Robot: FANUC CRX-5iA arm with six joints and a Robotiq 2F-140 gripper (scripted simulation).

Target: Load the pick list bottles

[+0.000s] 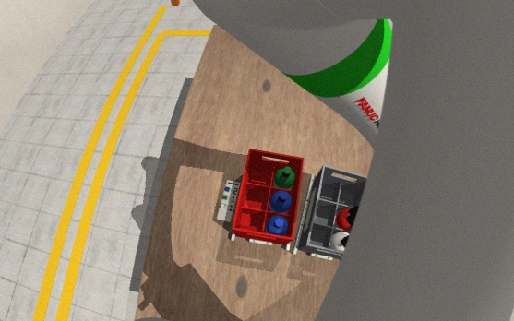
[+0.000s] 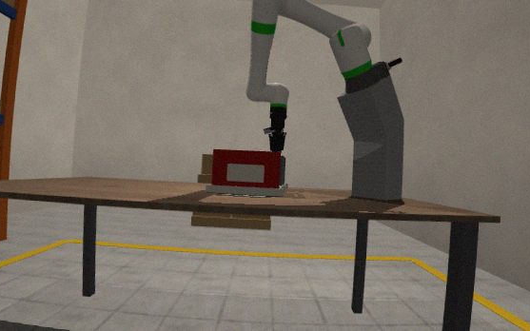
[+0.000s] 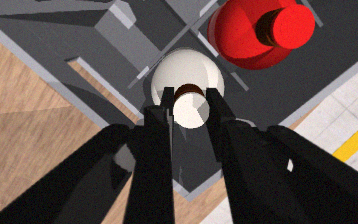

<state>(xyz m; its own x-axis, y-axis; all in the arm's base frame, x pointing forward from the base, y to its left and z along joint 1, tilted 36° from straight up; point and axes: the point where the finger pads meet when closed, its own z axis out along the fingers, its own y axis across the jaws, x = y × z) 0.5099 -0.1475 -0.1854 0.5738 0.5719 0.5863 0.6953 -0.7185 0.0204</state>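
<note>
The black two-finger pincer (image 3: 189, 102) was clamped on the neck of the white-capped bottle (image 3: 166, 75), which stood between its fingers in a corner cell of the grey plastic crate (image 3: 40, 30). The red-capped bottle (image 3: 240, 37) stood in the adjacent cell.

The red brand name "FANUC" is printed on the white arm casing (image 1: 372, 107); further characters beside it are cut off.

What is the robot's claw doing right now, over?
Black two-finger gripper shut on white-capped bottle's neck, inside grey crate. Bottle upright, not yet lifted. Red-capped bottle close beside in next cell; nothing blocking overhead.
</note>
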